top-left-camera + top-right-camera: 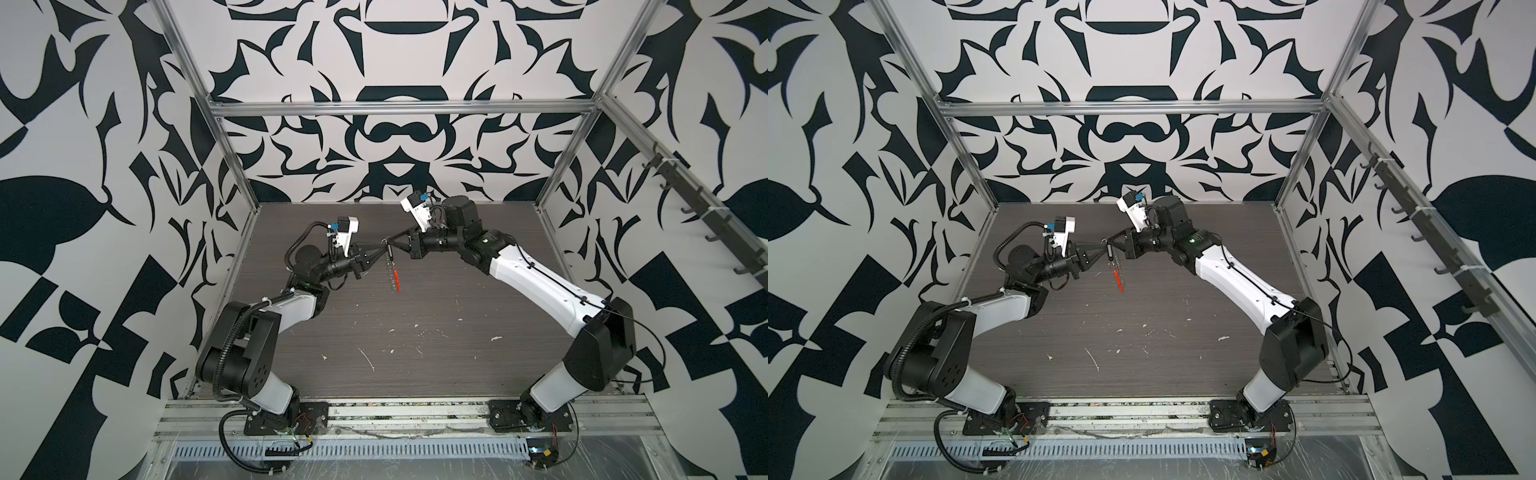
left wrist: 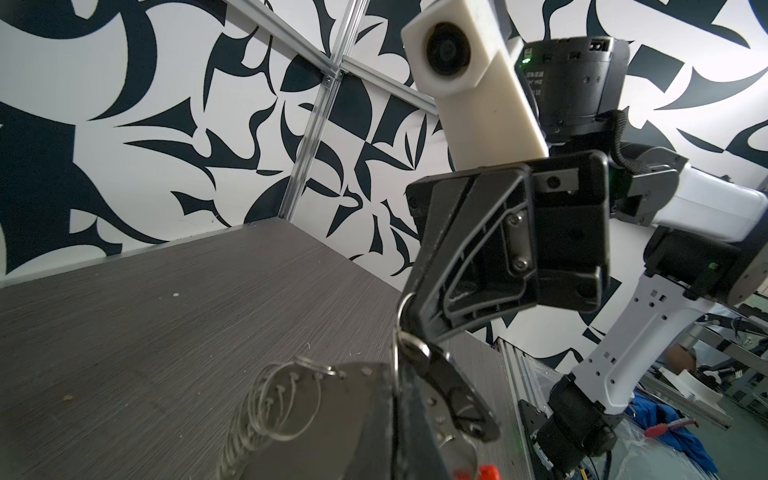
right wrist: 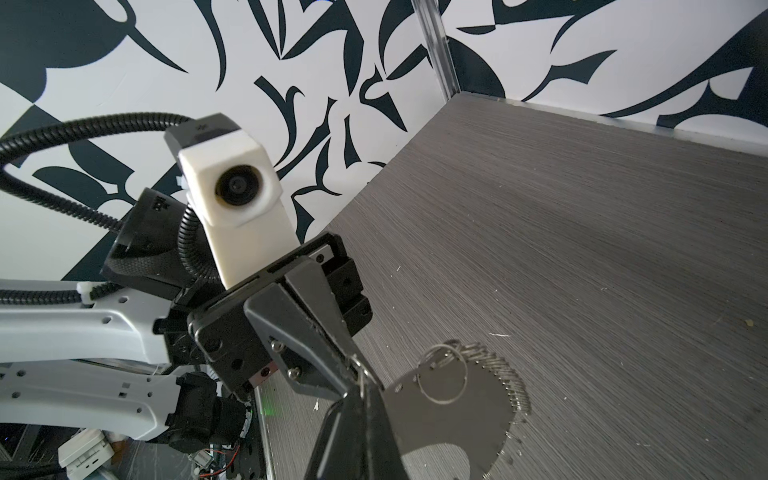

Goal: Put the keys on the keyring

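We hold the keyring (image 1: 395,276) aloft; left gripper (image 1: 380,247) and right gripper (image 1: 395,242) are pinched shut on its small rings, likely to steady the key tag (image 1: 390,252).

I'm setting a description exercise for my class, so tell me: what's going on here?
Two robot arms meet in mid-air above the table. The left pincer is shut on a split ring of the keyring, which hangs below them. The right pincer is shut on the small ring that seems to carry the black key tag. Whether the tag is threaded on yet cannot be told.
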Action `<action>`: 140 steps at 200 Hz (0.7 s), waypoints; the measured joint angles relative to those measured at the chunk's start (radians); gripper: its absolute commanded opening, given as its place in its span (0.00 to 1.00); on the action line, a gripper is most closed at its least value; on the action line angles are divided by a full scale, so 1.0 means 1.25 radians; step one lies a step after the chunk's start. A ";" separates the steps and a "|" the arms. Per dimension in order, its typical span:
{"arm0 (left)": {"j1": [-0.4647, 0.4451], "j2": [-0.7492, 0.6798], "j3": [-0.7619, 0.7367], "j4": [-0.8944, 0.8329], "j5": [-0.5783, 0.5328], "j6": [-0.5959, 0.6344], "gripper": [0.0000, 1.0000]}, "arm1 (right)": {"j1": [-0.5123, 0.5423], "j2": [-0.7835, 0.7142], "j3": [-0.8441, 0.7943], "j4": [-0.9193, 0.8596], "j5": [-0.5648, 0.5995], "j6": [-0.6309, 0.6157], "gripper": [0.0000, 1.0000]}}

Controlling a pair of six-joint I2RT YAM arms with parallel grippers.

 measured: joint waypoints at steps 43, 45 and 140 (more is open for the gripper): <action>0.000 -0.007 -0.011 0.000 -0.011 0.013 0.00 | 0.000 -0.001 -0.007 0.001 0.001 0.015 0.00; 0.000 -0.007 -0.011 0.000 -0.012 0.013 0.00 | -0.001 -0.001 -0.007 0.001 0.001 0.016 0.00; -0.004 -0.014 -0.022 0.062 -0.064 0.030 0.00 | -0.009 -0.022 -0.052 -0.001 0.011 0.037 0.00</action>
